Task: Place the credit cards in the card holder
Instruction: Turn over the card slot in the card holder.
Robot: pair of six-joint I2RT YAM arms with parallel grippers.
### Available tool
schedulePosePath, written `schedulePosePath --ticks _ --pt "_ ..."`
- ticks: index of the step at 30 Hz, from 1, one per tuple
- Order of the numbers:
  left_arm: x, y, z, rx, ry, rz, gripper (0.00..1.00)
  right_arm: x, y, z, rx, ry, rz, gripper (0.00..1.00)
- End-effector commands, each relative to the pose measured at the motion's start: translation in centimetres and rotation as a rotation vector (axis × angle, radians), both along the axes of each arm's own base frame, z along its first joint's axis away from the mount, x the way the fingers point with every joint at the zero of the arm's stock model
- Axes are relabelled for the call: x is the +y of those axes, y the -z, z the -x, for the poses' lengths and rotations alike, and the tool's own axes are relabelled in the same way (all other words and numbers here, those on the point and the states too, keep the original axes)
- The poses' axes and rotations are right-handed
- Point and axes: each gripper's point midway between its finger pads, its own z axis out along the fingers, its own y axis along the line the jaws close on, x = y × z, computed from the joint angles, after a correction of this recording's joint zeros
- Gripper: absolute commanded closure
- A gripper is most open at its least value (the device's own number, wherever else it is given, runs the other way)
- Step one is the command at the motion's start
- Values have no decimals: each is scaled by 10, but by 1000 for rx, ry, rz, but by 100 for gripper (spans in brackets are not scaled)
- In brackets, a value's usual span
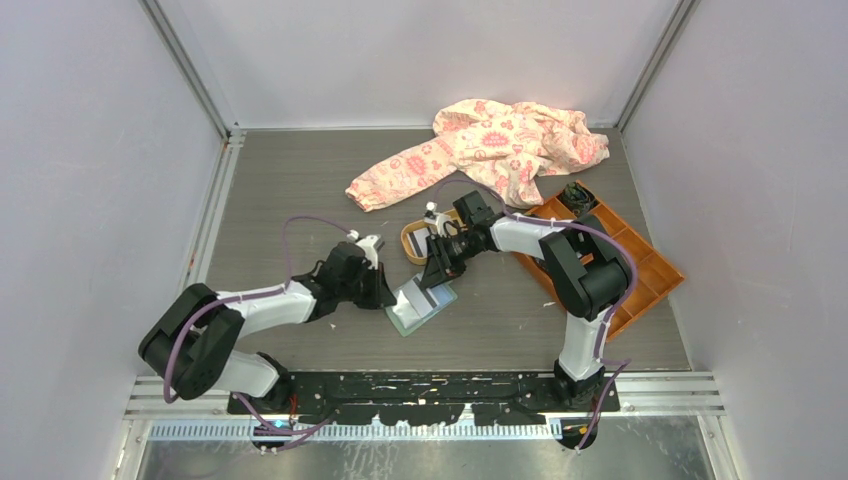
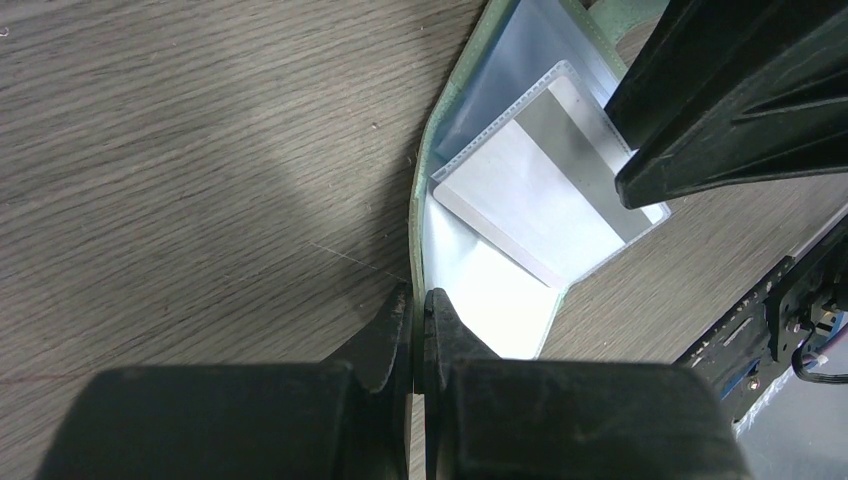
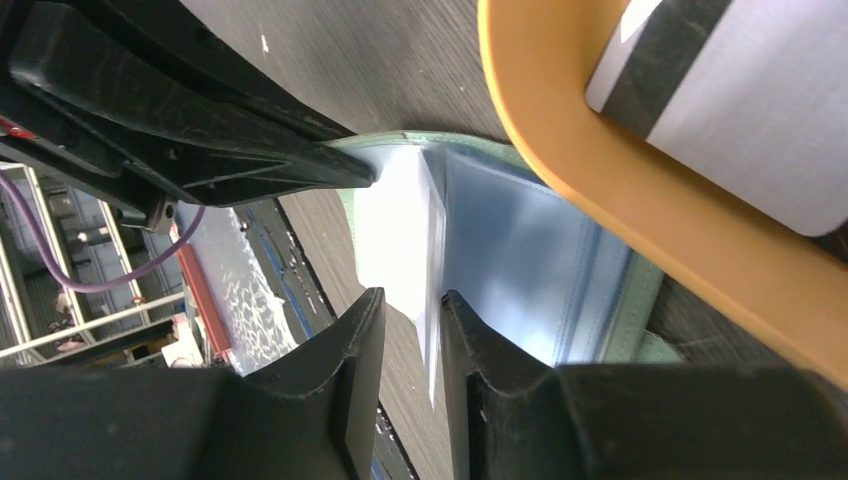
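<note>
Left gripper [image 2: 418, 302] pinches pale-green stitched card holder [image 2: 470, 270].

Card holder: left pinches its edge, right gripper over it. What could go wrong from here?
Left gripper grips only the card holder by its thin rim; a slip could let the flap drop shut.
Right gripper straddles a thin sheet edge; withdrawing might drag the credit card back out.
Orange tray sits close; it may get nudged.

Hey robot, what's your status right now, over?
Left gripper shut on card holder edge. Right gripper at the holder's opening, grip unclear. One credit card sleeved, second card in orange tray. Nothing blocking.
</note>
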Motion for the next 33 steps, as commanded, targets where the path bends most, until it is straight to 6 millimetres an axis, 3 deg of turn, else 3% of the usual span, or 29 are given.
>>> schedulePosePath --ticks 1,8,15,21,33 --pt "-12 -18 -15 -52 15 43 100 2 -1 -3 -40 -13 22 69" --pt "-13 -18 -18 -52 18 43 100 2 -4 -5 -61 -14 42 84" --pt "-9 -12 -19 -37 12 33 100 -15 -13 -27 -218 40 162 91" --pt "-11 -11 -21 -29 16 38 100 -22 -17 -33 -285 44 227 92" --pt "-16 -12 -22 -10 25 52 99 -11 -15 -22 -366 -39 294 87"
